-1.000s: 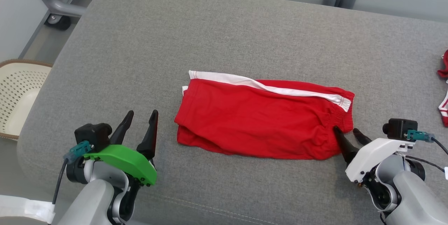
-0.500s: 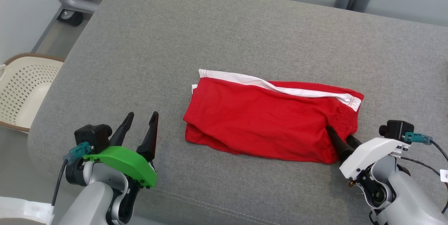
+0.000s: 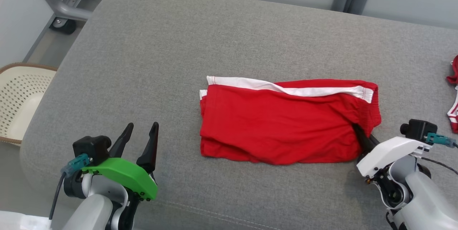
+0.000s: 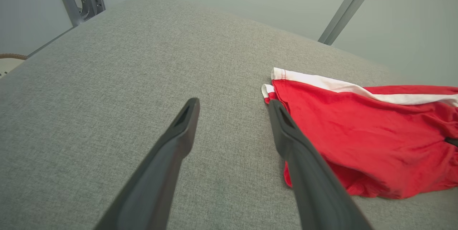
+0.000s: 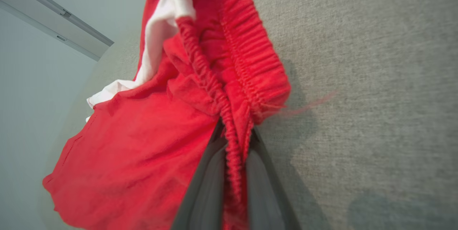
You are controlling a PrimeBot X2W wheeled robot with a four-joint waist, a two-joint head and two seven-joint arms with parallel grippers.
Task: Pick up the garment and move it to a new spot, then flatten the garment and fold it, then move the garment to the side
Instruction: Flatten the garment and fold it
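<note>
Grey woven upholstery [image 3: 214, 37] forms the work surface, with a pale wall behind it. On it, right of centre, lies the folded red garment [image 3: 279, 122], a pair of shorts with a white side stripe [image 3: 304, 90], its long axis running across the head view. At its right end, on the near corner, the right gripper [image 3: 361, 137] is clamped on the gathered elastic waistband [image 5: 247, 69]. The right wrist view resolves this grip: the ruched band runs down between the two dark fingers [image 5: 204, 187], which press it from both sides, whereas in the head view a fold of cloth covers the fingertips. Well left of the garment, the left gripper [image 3: 143, 127] hovers with its jaws spread and nothing between them. The left wrist view adds the garment's left end, with layered edges and a white hem corner [image 4: 266, 90]. Periphery, head view:
- cream perforated basket [image 3: 21, 90] off the cushion's left edge, contents not judgeable from the part in view
- second red-and-white cloth [image 3: 453, 113] at the right edge
- grey wheeled frame [image 3: 61, 8] at the far left
</note>
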